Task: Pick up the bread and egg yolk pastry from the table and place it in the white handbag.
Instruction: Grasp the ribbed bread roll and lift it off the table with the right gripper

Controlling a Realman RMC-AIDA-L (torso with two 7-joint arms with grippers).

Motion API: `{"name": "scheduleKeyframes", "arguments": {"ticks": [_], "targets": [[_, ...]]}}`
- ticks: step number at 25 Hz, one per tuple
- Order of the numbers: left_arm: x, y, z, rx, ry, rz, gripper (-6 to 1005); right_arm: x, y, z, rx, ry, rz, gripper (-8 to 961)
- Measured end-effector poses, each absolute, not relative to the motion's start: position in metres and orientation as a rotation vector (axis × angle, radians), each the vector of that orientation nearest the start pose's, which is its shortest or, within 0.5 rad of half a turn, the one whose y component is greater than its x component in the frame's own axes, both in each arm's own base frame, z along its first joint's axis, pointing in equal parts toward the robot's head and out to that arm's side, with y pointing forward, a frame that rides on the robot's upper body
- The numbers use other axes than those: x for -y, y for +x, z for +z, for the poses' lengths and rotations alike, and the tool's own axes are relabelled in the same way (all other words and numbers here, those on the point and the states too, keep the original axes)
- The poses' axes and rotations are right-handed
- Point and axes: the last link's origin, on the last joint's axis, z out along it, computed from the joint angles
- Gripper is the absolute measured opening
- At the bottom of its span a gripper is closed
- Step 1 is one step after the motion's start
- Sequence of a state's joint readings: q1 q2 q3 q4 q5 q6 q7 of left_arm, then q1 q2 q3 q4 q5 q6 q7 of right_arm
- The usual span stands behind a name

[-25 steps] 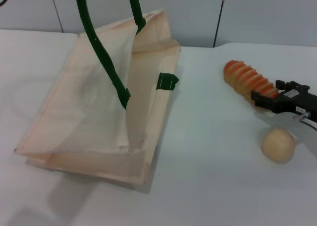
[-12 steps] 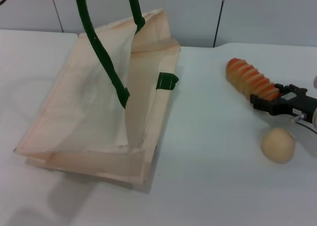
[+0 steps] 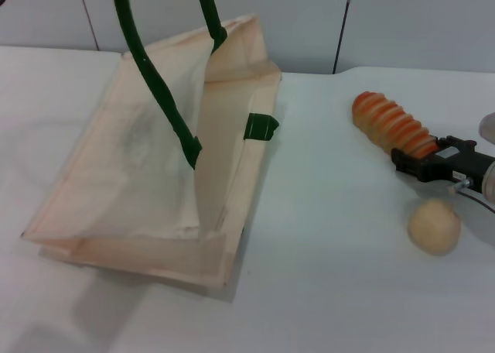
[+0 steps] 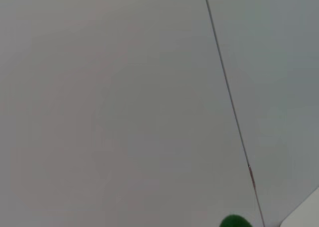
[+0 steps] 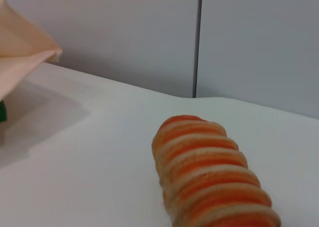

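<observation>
status: rt end effector (image 3: 404, 158) is at the near end of the bread (image 3: 390, 126), black fingers at the loaf's last ridges. contact vs. just beside: can't tell from head view. open or closed: open, just starting to close.

layout, and likely reasons:
- white handbag (image 3: 147, 175) sits on the surface (image 3: 325, 237) on the robot's left, slumped on its side, mouth gaping up and toward the right. green handles (image 3: 151, 74) rise taut out of the top of the head view, so prob. something above is holding them up to keep the mouth open. left end effector not in view; left wrist cam shows only wall and a green spot at the edge.
- bread lies flat on the surface, right side, long axis running away from the robot and slightly left. the end effector comes in along that axis from the near end; rt wrist cam looks straight down the loaf's length (image 5: 209, 172), so approach is lined up w/ the loaf.
- egg yolk pastry (image 3: 435, 225) rests on the surface nearer the robot, just beside the rt arm, apart from the bread. not gripped.

relative position: bread is directly ahead of the rt end effector, well apart from the bag. pastry is behind and below the fingers as seen from the head.

judgement: bread pickup is the step in hand; neither item is in the bag yet.
</observation>
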State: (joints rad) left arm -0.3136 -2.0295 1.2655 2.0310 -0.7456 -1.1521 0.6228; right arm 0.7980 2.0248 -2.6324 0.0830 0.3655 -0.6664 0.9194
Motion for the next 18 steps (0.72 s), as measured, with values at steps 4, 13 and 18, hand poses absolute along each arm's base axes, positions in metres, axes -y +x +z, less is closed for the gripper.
{"name": "scheduleKeyframes", "arguments": {"ticks": [4, 13, 18], "targets": [[-0.344, -0.101, 0.142, 0.356, -2.117, -0.263, 109, -0.404, 0.317, -0.046, -0.819, -2.159, 0.237, 741], [-0.344, -0.103, 0.143, 0.358, -2.114, -0.254, 109, -0.406, 0.31, -0.029, -0.811, -2.134, 0.403, 646], [-0.345, -0.101, 0.143, 0.348, -2.111, -0.25, 109, -0.401, 0.312, -0.006, -0.798, -2.121, 0.513, 611]]}}
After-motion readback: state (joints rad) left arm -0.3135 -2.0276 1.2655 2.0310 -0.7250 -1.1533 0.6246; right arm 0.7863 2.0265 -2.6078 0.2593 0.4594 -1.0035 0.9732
